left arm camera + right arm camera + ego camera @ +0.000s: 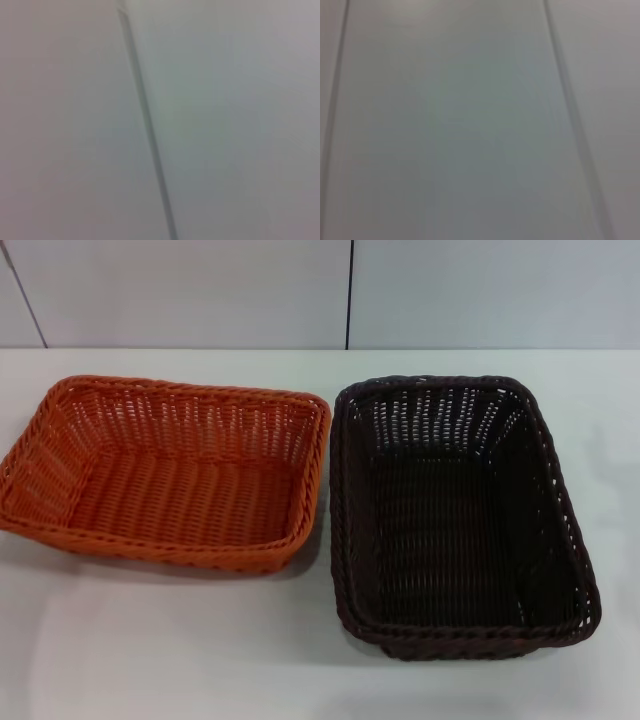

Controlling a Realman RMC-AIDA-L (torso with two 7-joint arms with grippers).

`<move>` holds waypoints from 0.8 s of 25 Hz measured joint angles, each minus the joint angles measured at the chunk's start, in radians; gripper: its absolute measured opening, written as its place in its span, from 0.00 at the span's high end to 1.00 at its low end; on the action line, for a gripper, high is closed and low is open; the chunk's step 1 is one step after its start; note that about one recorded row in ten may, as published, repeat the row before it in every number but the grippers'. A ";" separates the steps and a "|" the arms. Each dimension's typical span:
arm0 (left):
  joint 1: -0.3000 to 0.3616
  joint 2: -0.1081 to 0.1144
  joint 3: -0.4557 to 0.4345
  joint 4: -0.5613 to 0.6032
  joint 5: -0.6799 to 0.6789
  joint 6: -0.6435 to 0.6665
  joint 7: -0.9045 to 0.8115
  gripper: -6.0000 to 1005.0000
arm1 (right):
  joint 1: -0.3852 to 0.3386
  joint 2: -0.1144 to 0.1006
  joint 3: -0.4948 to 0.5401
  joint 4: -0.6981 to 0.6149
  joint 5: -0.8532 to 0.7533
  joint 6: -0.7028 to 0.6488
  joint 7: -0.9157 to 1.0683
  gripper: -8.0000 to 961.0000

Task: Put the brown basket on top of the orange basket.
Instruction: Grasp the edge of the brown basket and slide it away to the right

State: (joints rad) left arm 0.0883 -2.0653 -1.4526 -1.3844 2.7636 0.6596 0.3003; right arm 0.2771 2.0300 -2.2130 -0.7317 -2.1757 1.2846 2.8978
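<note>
On the white table [150,650], both baskets sit side by side, nothing stacked yet.

Nearest the robot is bare tabletop, then the brown basket [455,515] on the right, its near rim reaching closest to the robot. Just beside it on the left lies the orange basket [165,475], a little farther back, upright and empty like its neighbour; their facing rims are very close, and whether they touch is unclear. Beyond them stands a pale panelled wall [200,290]. Neither claw appears in any view, and both wrist cameras show only blank panels with seams, so whether the claws are apart or together cannot be told. By my judgement the whole job remains: gripping, lifting, carrying across and setting down.
</note>
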 joint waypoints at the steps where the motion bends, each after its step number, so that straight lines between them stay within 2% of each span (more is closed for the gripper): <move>1: 0.000 0.000 0.000 0.000 0.000 0.000 0.000 0.22 | 0.000 0.000 0.000 0.000 0.000 0.000 0.000 0.19; 2: 0.035 -0.003 0.038 0.133 -0.015 0.228 -0.017 0.22 | 0.006 -0.021 0.002 -0.048 -0.011 -0.075 0.000 0.19; 3: 0.035 -0.003 0.038 0.133 -0.015 0.228 -0.017 0.22 | 0.013 -0.067 0.012 -0.161 -0.037 -0.248 0.000 0.19; 4: 0.050 -0.004 0.093 0.298 -0.067 0.440 -0.017 0.22 | 0.013 -0.067 0.012 -0.161 -0.037 -0.248 0.000 0.19; 5: 0.052 -0.004 0.111 0.356 -0.099 0.504 -0.018 0.22 | 0.019 -0.112 0.035 -0.286 -0.063 -0.449 0.001 0.19; 6: 0.052 -0.004 0.122 0.392 -0.117 0.530 -0.019 0.22 | 0.019 -0.112 0.035 -0.286 -0.063 -0.449 0.001 0.19; 7: 0.050 -0.005 0.138 0.449 -0.156 0.573 -0.021 0.22 | 0.020 -0.130 0.061 -0.358 -0.080 -0.572 0.001 0.19; 8: 0.045 -0.006 0.154 0.519 -0.227 0.606 -0.025 0.22 | 0.018 -0.149 0.127 -0.490 -0.110 -0.827 0.000 0.19; 9: 0.042 -0.006 0.161 0.544 -0.258 0.614 -0.027 0.22 | 0.018 -0.149 0.127 -0.490 -0.110 -0.827 0.000 0.19; 11: 0.033 -0.006 0.173 0.593 -0.317 0.622 -0.028 0.22 | 0.016 -0.151 0.234 -0.644 -0.127 -1.145 -0.006 0.19; 12: 0.024 -0.006 0.181 0.624 -0.344 0.625 -0.029 0.22 | 0.019 -0.143 0.293 -0.704 -0.131 -1.289 -0.014 0.19; 13: 0.012 -0.006 0.190 0.654 -0.366 0.627 -0.030 0.22 | 0.040 -0.114 0.440 -0.830 -0.137 -1.615 -0.043 0.19; 14: 0.012 -0.006 0.190 0.654 -0.366 0.627 -0.030 0.22 | 0.040 -0.114 0.440 -0.830 -0.137 -1.615 -0.043 0.19; 15: -0.010 -0.005 0.200 0.705 -0.397 0.629 -0.031 0.22 | 0.077 -0.063 0.587 -0.925 -0.136 -1.917 -0.111 0.19; 16: -0.010 -0.005 0.200 0.705 -0.397 0.629 -0.031 0.22 | 0.077 -0.063 0.587 -0.925 -0.136 -1.917 -0.111 0.19; 17: -0.010 -0.005 0.200 0.705 -0.397 0.629 -0.031 0.22 | 0.097 -0.032 0.666 -0.966 -0.134 -2.074 -0.160 0.19; 18: -0.039 -0.006 0.206 0.756 -0.431 0.629 -0.032 0.22 | 0.139 0.020 0.807 -1.036 -0.130 -2.367 -0.250 0.19; 19: -0.039 -0.006 0.206 0.756 -0.431 0.629 -0.032 0.22 | 0.139 0.020 0.807 -1.036 -0.130 -2.367 -0.250 0.19; 20: -0.047 -0.006 0.210 0.765 -0.443 0.628 -0.032 0.22 | 0.187 0.037 0.904 -1.081 -0.126 -2.596 -0.290 0.19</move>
State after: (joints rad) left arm 0.0418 -2.0717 -1.2428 -0.6193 2.3204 1.2874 0.2684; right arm 0.4640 2.0668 -1.3093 -1.8124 -2.3019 -1.3112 2.6078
